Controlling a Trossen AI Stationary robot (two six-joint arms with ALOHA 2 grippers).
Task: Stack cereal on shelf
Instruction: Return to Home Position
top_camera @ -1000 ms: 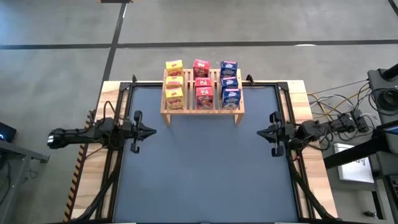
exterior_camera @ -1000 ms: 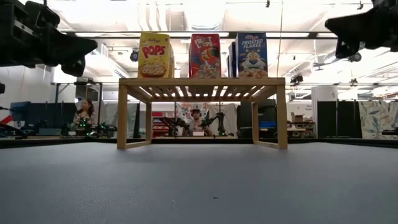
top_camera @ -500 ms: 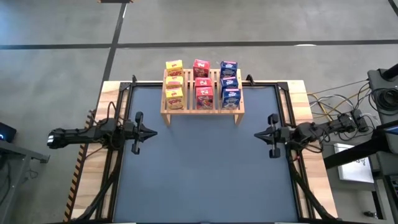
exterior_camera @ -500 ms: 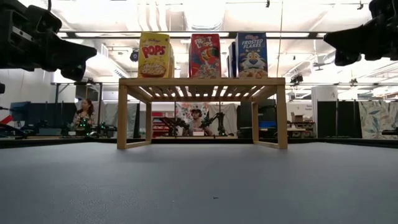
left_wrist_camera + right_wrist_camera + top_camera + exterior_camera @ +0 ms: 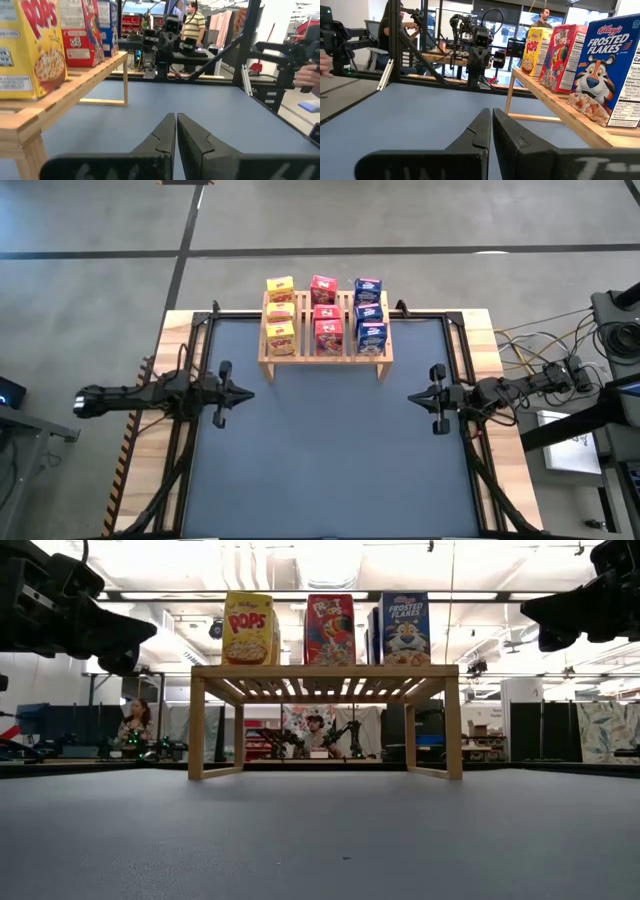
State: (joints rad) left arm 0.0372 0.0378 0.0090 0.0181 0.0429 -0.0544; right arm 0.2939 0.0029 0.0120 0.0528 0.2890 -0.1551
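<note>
The left gripper (image 5: 240, 392) hovers over the left side of the table (image 5: 320, 465), well clear of the shelf (image 5: 325, 359). Its wrist view shows the fingers closed tight together. The shelf stands mid-table at the far edge. From above it carries nine boxes in three columns: three yellow boxes (image 5: 281, 313), three red boxes (image 5: 326, 312) and three blue boxes (image 5: 369, 310). The low view shows only the front box of each column. The right gripper (image 5: 415, 396) hovers over the table's right side, its fingers likewise closed together in its wrist view.
</note>
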